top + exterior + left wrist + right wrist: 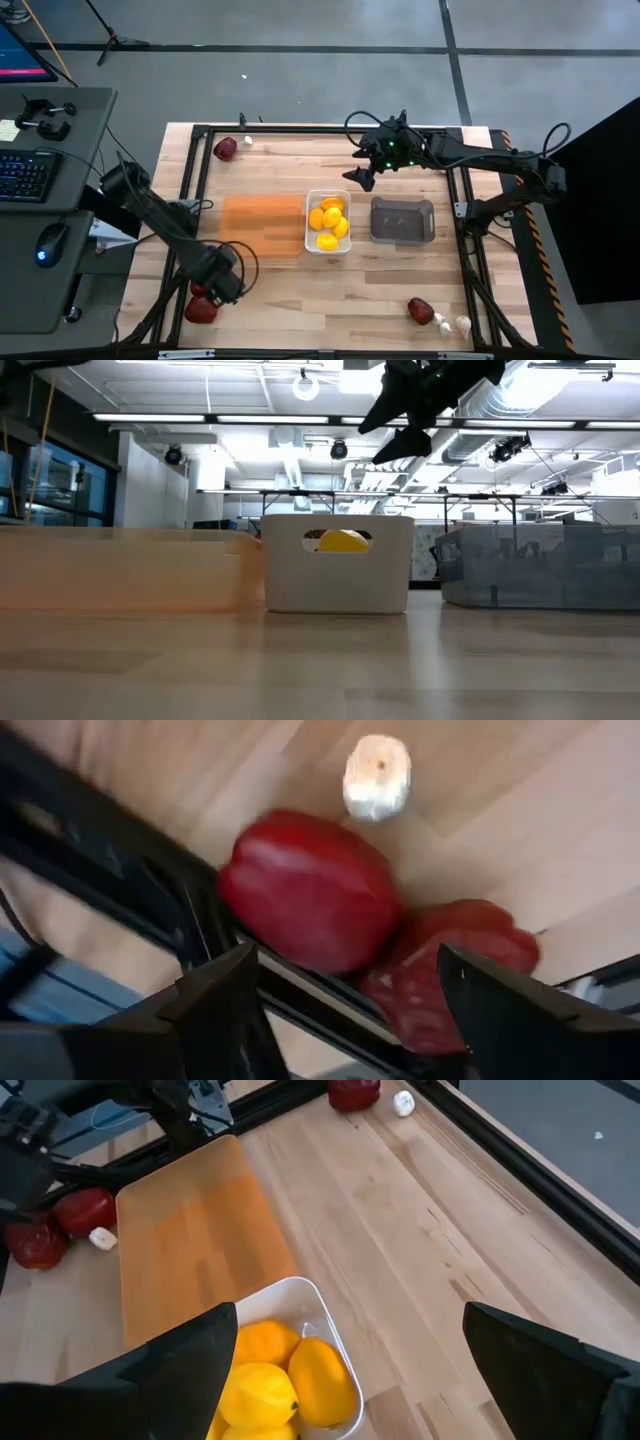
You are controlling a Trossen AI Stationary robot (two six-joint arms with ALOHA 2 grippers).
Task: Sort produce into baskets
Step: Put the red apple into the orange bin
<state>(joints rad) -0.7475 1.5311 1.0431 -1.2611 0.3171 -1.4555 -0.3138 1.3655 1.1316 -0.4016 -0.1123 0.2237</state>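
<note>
Lemons [329,222] fill the white bin [310,200] at the middle of the surface [280,160], between the orange tray [262,225] and the grey bin [402,220]. Left hand [222,282] hangs open and empty over two red pieces [310,890] and a garlic bulb [377,777] at the near left corner. Right hand [362,178] hovers open and empty above the white bin's far side. More red pieces and garlic lie at two other corners.

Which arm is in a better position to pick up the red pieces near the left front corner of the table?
Probably the left. Its open end effector hangs right over two red pieces beside a garlic bulb. The right end effector is high above the table's far side, behind the white bin.
</note>
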